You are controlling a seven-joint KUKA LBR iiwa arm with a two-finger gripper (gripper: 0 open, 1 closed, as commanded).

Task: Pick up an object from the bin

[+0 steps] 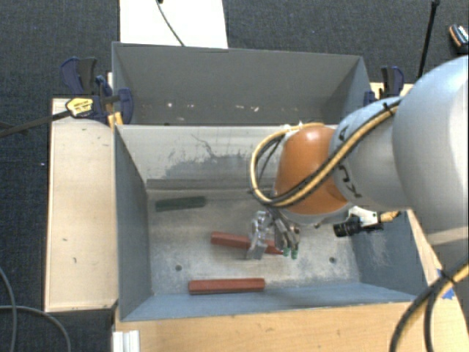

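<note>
Tool (272,242): low over right end of middle red bar (231,239); clenched or released, cannot tell.
Likely why: bar lies flat, well apart from green bar (180,204).

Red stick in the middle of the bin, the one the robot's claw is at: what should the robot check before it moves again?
1. The gripper is above the right end of the middle red-brown stick: ok.
2. The stick is really gripped: cannot tell.
3. The stick lies flat on the bin floor: ok.
4. The second red-brown stick, by the front wall, lies apart from it: ok.
5. The dark green bar, at the back left, is out of the way: ok.
6. The gripper is away from the bin walls: ok.
</note>
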